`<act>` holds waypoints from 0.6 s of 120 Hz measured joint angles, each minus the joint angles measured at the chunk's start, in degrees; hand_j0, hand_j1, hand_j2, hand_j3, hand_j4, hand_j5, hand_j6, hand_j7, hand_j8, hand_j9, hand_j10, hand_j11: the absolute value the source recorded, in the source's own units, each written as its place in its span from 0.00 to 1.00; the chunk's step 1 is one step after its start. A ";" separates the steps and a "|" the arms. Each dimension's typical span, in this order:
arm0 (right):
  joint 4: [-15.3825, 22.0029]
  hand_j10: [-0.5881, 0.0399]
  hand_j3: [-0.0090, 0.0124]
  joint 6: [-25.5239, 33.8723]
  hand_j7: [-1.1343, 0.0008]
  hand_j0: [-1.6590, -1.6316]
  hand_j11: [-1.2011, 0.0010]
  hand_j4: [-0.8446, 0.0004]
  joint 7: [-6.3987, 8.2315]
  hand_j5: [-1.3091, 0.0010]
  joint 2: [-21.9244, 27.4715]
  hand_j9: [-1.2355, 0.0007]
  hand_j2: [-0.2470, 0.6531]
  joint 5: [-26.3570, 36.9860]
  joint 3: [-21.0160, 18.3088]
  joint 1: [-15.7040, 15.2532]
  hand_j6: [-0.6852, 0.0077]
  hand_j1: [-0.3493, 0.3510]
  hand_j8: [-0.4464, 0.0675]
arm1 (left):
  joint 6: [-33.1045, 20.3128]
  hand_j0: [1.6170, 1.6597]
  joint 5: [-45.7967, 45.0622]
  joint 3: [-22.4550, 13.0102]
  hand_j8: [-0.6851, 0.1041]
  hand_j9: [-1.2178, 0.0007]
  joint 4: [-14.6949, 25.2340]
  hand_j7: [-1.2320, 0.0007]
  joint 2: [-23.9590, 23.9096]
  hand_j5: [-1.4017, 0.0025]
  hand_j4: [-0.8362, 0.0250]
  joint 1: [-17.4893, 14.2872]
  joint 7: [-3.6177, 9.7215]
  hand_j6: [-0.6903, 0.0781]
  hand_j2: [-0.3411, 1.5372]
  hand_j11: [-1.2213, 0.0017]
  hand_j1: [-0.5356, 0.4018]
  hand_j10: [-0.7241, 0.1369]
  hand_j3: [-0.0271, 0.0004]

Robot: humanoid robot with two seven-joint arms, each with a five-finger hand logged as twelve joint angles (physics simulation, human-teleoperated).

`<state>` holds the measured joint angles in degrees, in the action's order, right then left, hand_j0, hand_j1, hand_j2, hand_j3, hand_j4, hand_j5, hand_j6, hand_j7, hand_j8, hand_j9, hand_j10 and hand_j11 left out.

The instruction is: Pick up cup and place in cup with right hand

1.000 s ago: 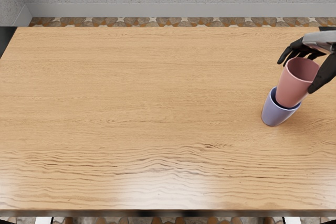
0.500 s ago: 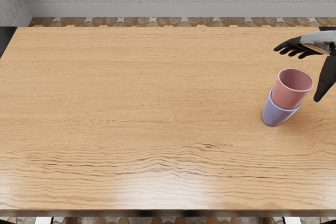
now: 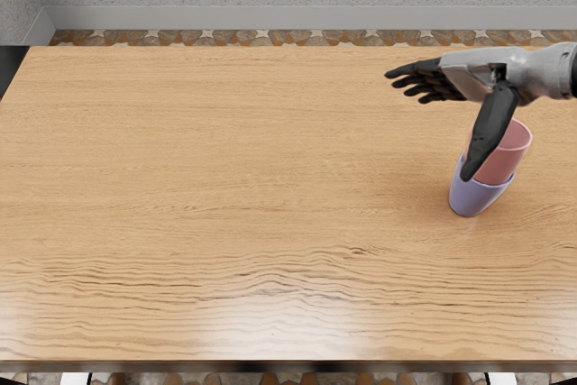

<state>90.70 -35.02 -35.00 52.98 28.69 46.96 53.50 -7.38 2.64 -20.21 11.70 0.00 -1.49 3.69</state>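
Placement appears complete: the pink cup [image 3: 499, 166] sits inside the blue cup [image 3: 471, 197] on the worktop [image 3: 225, 178]. The right hand [image 3: 472, 77] is spread wide, holding nothing. Moving it too low could let the thumb [image 3: 490, 127] catch the pink cup, toppling both.

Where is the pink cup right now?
In the head view, the pink cup is on the right side of the table, sitting inside the purple cup, partly hidden behind the right hand's thumb.

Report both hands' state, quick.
Right hand: open, holding nothing, thumb in front of the pink cup.
Left hand: not in view.
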 joint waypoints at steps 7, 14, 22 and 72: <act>-0.03 0.87 0.42 0.00 0.96 0.04 0.96 0.95 0.00 0.96 1.63 0.96 0.27 -2.92 0.05 -0.72 0.93 0.06 0.79 | 0.00 0.96 0.00 0.00 0.87 1.00 0.00 1.00 0.00 1.00 0.97 0.00 0.00 0.90 0.18 1.00 0.94 0.84 0.98; -0.01 0.88 0.42 0.00 0.96 0.04 0.96 0.95 0.00 0.96 2.66 0.96 0.27 -4.83 0.08 -1.47 0.93 0.06 0.80 | 0.00 0.96 0.00 0.00 0.87 1.00 -0.01 1.00 0.00 1.00 0.97 0.00 0.00 0.90 0.18 1.00 0.94 0.84 0.98; 0.00 0.88 0.42 -0.01 0.96 0.04 0.96 0.96 0.00 0.97 3.16 0.96 0.27 -6.42 0.07 -2.10 0.93 0.06 0.80 | 0.00 0.96 0.00 0.00 0.87 1.00 -0.01 1.00 0.00 1.00 0.97 0.00 0.00 0.90 0.18 1.00 0.94 0.84 0.98; -1.24 0.88 0.42 -0.01 0.96 0.04 0.97 0.96 0.00 0.97 -2.68 0.97 0.27 -7.63 0.35 -2.45 0.94 0.05 0.80 | 0.00 0.96 -0.08 0.07 0.87 1.00 0.50 1.00 0.00 1.00 0.97 0.09 0.00 0.90 0.18 1.00 0.94 0.84 0.98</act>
<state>89.46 -35.02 -35.00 50.30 21.06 47.31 51.05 -7.38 2.56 -20.14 12.20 0.00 -1.41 3.69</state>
